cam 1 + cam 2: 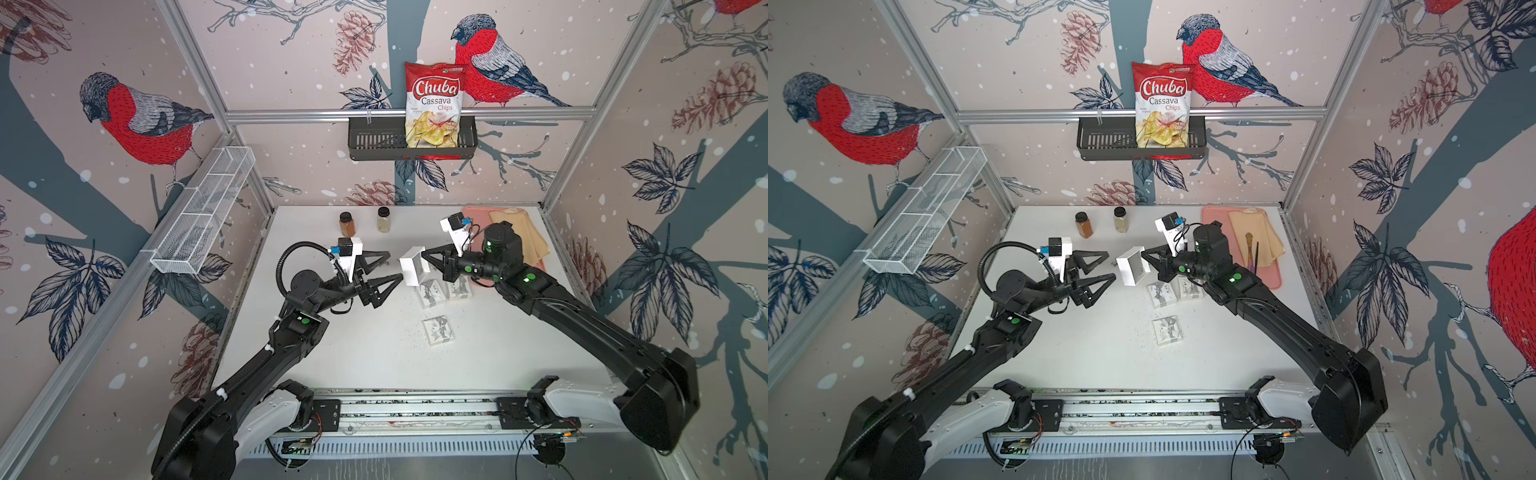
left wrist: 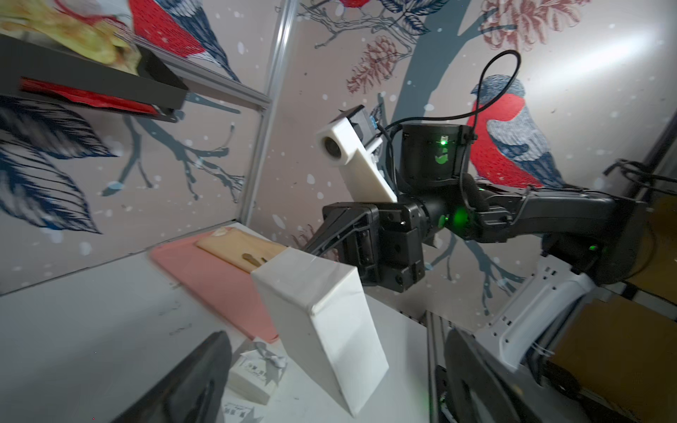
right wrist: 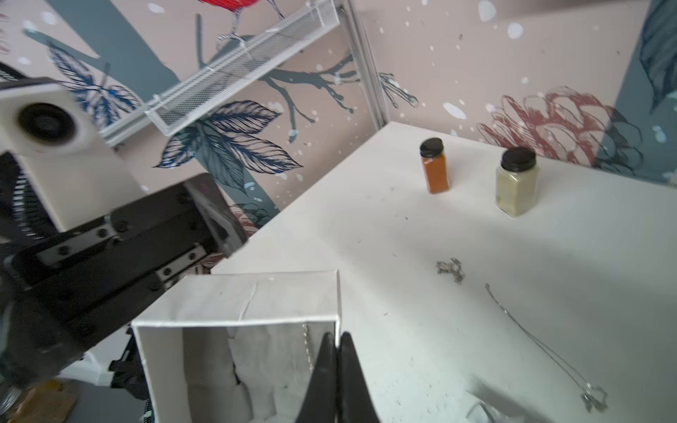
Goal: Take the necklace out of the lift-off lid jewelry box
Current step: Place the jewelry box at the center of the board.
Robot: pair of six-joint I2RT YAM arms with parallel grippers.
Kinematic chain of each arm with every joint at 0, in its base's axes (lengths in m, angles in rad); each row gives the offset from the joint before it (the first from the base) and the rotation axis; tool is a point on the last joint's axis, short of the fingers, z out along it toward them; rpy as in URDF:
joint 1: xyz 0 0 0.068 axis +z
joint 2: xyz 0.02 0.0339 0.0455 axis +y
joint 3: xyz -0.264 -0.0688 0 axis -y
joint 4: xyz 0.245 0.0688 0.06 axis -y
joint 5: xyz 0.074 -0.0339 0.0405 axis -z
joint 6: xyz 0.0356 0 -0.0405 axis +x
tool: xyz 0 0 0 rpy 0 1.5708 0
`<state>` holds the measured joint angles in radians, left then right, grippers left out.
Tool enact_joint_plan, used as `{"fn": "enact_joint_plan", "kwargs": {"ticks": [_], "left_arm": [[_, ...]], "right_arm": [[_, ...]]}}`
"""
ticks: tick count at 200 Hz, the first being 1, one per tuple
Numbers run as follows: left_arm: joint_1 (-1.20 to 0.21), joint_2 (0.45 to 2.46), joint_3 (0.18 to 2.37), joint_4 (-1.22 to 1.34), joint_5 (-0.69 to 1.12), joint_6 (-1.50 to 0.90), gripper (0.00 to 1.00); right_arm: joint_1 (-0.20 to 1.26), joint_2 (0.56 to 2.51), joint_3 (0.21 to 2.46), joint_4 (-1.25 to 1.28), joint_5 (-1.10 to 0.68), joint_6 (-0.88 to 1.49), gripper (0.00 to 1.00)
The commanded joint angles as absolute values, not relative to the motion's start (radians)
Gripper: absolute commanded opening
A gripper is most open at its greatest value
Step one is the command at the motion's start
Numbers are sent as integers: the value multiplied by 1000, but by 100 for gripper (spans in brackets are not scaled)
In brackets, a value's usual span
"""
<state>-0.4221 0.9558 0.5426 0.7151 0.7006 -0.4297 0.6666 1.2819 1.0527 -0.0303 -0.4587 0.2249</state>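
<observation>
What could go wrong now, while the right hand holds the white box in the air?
The right hand grips only one wall of the white jewelry box, held tilted above the table; it might slip or twist.
A piece of chain shows inside the box beside that hand; it may be caught there.
The open left hand is close to the box and could knock it.

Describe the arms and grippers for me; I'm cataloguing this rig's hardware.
The left arm and right arm are black with white base links and green indicator dots. The left gripper and right gripper have black triangular open-frame fingers. Each wrist carries a white camera mount; a ribbed black hose loops beside the left wrist.
</observation>
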Motion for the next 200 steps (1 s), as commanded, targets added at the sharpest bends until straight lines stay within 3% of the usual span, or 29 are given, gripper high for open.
{"fn": "enact_joint_plan", "kwargs": {"ticks": [1,34,78,133,200], "left_arm": [[-402,894,512,545,509,-308,95],[-388,878,516,444,321,-303,95],[-387,894,516,425,233,-306,94],[-360,876,505,353,54,-337,94],[-331,855,467,382,105,-361,94]], "right_arm": [[707,1347,1083,-182,-257,194,0],[786,1505,1134,-292,-176,216,0],[894,1718,1202,-432,-10,244,0],[932,1812,1189,-447,-16,255,0],[930,1798,1195,-474,-9,218,32]]}}
